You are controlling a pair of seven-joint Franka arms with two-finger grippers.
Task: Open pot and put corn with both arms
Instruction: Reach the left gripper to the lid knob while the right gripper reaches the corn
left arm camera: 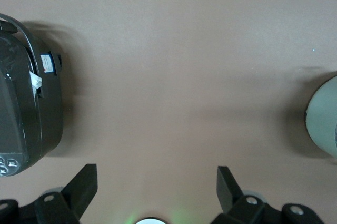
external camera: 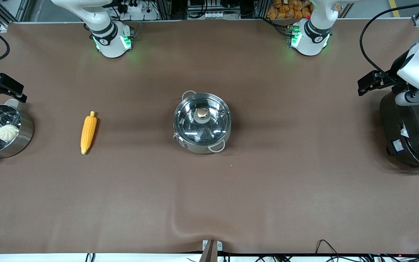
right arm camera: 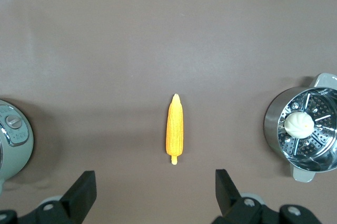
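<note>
Sitting mid-surface, the pot (external camera: 202, 123) has its lid (external camera: 202, 118) on; the corn (external camera: 88, 133) lies toward the right arm's end. The left claw (left arm camera: 156, 182) and right claw (right arm camera: 155, 184) hang spread, empty.

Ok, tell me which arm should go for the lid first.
Probably the left: its open gripper has only the black cooker nearer than the pot, while the open right gripper faces the corn, which it could take next.
</note>
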